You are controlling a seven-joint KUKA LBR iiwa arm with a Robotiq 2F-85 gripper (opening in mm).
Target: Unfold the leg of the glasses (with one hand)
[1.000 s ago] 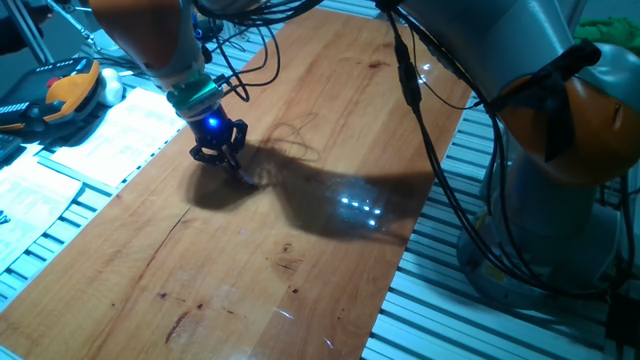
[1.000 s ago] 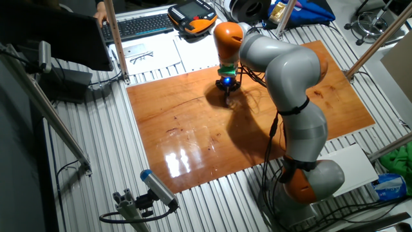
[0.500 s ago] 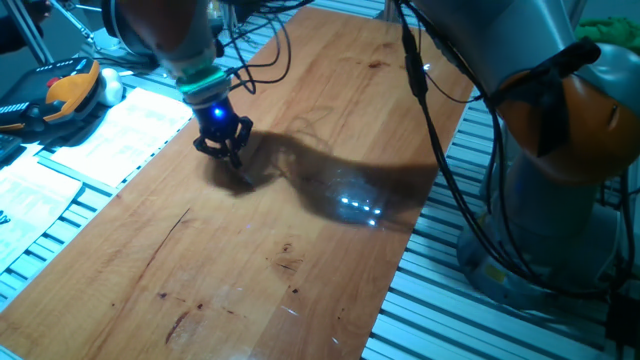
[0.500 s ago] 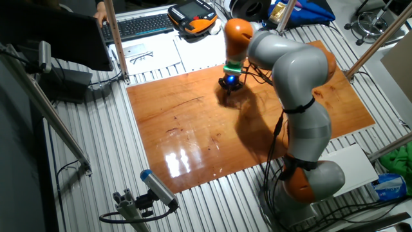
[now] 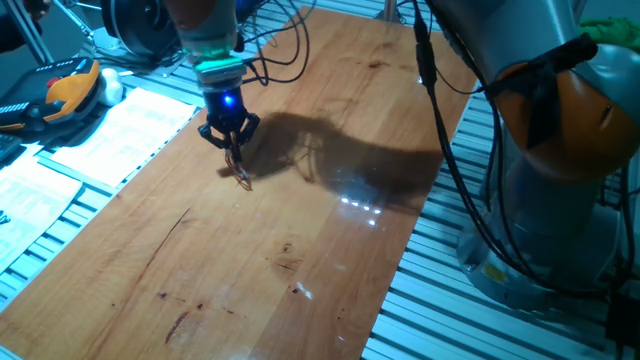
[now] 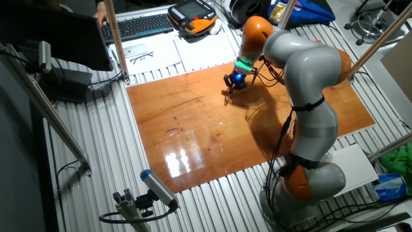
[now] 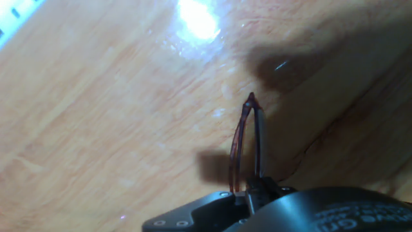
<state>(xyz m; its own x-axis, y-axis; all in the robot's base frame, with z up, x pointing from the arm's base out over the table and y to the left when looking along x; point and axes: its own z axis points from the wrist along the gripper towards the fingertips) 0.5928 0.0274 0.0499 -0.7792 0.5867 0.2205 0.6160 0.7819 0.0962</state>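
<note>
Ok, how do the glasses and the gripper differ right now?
The glasses are thin reddish-brown wire; the gripper is chunky and black. The glasses hang down with their tip near the table; the gripper sits higher, well off the wood. They share one spot: the gripper is shut on the glasses.

A wooden table (image 6: 193, 138) with dark scratch marks is set on a ribbed metal bench (image 6: 96, 129). Bright lamp glare is reflected near its front edge. Printed paper sheets (image 5: 95, 135) are laid beside its left edge. A keyboard (image 6: 138, 24) and an orange-and-black pendant (image 6: 192, 15) are seen beyond the far edge.
</note>
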